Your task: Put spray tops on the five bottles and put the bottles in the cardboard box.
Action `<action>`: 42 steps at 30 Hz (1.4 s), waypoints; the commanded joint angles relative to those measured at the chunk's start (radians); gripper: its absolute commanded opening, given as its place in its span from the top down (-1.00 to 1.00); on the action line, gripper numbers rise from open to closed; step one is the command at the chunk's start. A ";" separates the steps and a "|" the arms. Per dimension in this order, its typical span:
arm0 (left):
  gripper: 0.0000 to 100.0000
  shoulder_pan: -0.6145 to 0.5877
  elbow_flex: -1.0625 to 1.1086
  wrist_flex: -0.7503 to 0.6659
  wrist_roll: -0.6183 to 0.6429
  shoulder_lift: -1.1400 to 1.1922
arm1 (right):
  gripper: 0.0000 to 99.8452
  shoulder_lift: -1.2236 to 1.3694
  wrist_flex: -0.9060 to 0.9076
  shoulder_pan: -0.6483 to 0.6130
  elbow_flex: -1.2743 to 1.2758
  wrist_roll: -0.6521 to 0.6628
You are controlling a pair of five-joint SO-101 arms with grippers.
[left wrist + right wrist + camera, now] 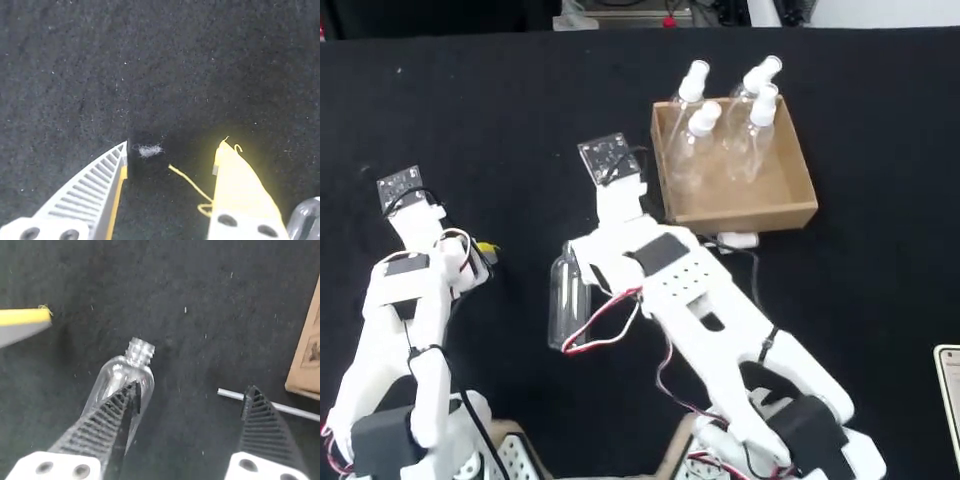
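A clear bottle [568,297] without a top lies on the black cloth between the two arms. In the right wrist view the bottle [121,377] shows its bare threaded neck, and one finger [117,407] of my open right gripper [192,392] overlaps its body. Nothing is between the fingers. A loose white spray top [737,240] lies by the front of the cardboard box [790,205]; its thin tube [280,407] runs past the other finger. My left gripper [172,155] hangs open over bare cloth, left of the bottle [306,220].
The box holds several capped bottles [698,140] leaning toward the back. The box corner [307,357] is close to my right gripper. A yellow finger of the left gripper [25,320] pokes into the right wrist view. A white object [949,385] sits at the right edge.
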 commanded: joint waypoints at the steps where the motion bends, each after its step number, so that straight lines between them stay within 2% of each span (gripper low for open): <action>1: 0.46 -0.008 -0.010 -0.018 0.009 -0.003 | 0.39 0.004 0.095 -0.023 -0.107 -0.012; 4: 0.46 -0.008 -0.010 -0.018 0.009 -0.003 | 0.39 0.005 0.166 -0.032 -0.163 -0.075; 7: 0.46 -0.008 -0.010 -0.018 0.009 -0.003 | 0.39 0.015 0.172 -0.074 -0.182 -0.084; 11: 0.46 -0.008 -0.010 -0.018 0.009 -0.003 | 0.39 0.097 0.068 -0.164 -0.154 -0.106; 14: 0.46 -0.008 -0.010 -0.018 0.009 -0.003 | 0.39 0.160 -0.012 -0.186 -0.143 -0.157; 17: 0.46 -0.008 -0.010 -0.018 0.009 -0.003 | 0.39 0.183 -0.008 -0.187 -0.165 -0.187; 26: 0.46 -0.008 -0.010 -0.018 0.009 -0.003 | 0.39 0.271 0.031 -0.241 -0.211 -0.193; 36: 0.46 -0.008 -0.010 -0.018 0.009 -0.003 | 0.41 0.364 0.032 -0.236 -0.260 -0.193; 42: 0.46 -0.008 -0.010 -0.018 0.009 -0.003 | 0.63 0.371 0.051 -0.195 -0.262 -0.140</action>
